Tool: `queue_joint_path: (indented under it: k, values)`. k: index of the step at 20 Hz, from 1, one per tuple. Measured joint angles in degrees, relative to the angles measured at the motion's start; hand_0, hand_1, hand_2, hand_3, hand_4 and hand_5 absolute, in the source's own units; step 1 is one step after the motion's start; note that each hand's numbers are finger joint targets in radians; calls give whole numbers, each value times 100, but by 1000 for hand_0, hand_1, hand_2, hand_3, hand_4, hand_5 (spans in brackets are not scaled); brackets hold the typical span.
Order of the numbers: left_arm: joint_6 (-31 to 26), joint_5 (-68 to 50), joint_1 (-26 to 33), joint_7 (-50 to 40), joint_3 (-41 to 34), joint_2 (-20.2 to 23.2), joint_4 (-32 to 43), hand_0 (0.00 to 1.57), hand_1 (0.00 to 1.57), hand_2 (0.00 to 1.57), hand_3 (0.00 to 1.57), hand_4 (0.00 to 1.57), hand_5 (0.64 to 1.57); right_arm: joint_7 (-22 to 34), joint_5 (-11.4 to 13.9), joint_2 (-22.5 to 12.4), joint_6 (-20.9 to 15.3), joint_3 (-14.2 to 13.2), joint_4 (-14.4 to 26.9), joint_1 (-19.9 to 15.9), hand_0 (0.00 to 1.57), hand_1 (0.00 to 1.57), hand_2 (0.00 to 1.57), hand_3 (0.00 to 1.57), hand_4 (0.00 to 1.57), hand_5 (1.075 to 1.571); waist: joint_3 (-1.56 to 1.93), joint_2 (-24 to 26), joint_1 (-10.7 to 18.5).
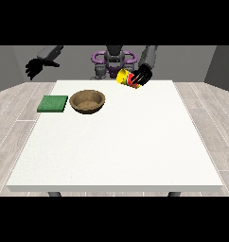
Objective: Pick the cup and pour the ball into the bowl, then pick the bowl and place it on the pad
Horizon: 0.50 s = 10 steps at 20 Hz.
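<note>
Two hands up | your view-right hand (143,75) wraps tilted yellow cup (124,78) | view-left hand (35,67) holds nothing, fingers relaxed | bowl (88,101) beside green pad (53,104) on worktop (116,146)

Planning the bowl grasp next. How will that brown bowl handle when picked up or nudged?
The bowl looks wooden and rigid, so it likely keeps its shape. Wide and shallow, it probably won't tip. Its rounded underside may slide on the smooth white table toward the green pad if pushed.
</note>
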<state>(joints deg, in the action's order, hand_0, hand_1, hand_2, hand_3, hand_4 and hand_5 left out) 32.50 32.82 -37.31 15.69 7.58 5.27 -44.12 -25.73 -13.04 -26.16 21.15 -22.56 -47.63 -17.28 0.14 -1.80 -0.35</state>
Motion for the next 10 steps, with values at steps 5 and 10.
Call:
queue_joint_path:
  k: [5, 10]
  values:
    - [-46, 682, 43, -801, 406, -154, -207, 1367, 1367, 1571, 1571, 1114, 1566, -131, 70, 1, 12, -1, 351, 157, 0, 0, 83, 0, 0, 1554, -6, 303, 175]
    - [-25, 1536, -14, -1483, 865, -298, -265, 1202, 1202, 1571, 1571, 976, 1569, -326, 37, -85, 95, -97, 626, 207, 0, 0, 0, 0, 0, 1550, -7, 393, 266]
